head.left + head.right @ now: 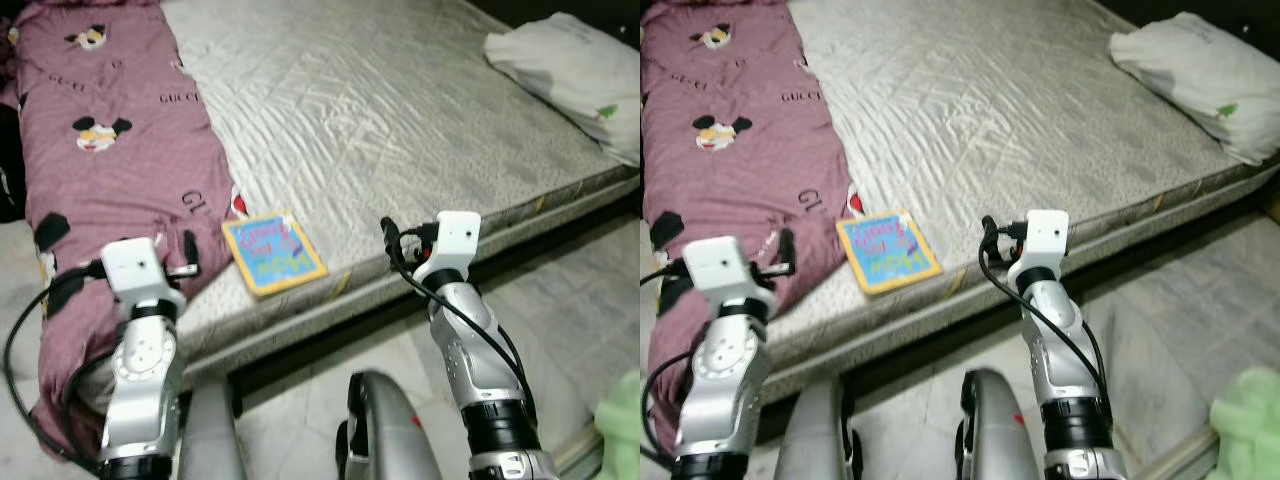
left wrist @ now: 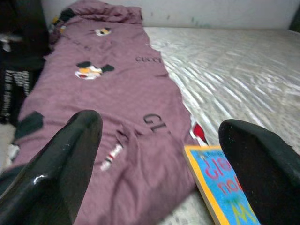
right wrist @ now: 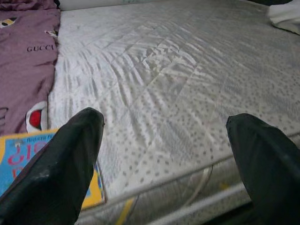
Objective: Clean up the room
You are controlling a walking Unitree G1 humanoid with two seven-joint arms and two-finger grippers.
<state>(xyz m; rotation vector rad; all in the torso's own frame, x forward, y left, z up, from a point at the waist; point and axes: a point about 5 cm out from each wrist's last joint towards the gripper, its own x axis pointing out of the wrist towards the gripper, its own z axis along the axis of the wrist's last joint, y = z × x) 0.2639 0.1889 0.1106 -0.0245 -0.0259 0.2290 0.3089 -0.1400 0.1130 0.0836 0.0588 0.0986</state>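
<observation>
A blue and yellow book (image 1: 272,252) lies near the front edge of the bare grey mattress (image 1: 400,110). A purple blanket (image 1: 115,150) with cartoon prints covers the mattress's left side and hangs over its edge. My left gripper (image 2: 159,136) is open, held over the blanket's lower part just left of the book (image 2: 220,187). My right gripper (image 3: 164,136) is also open, at the mattress's front edge to the right of the book (image 3: 18,159). Neither holds anything.
A white pillow (image 1: 575,70) rests at the mattress's far right corner. A green cloth (image 1: 620,420) lies on the tiled floor (image 1: 560,300) at the lower right. Dark items (image 2: 18,70) stand left of the bed.
</observation>
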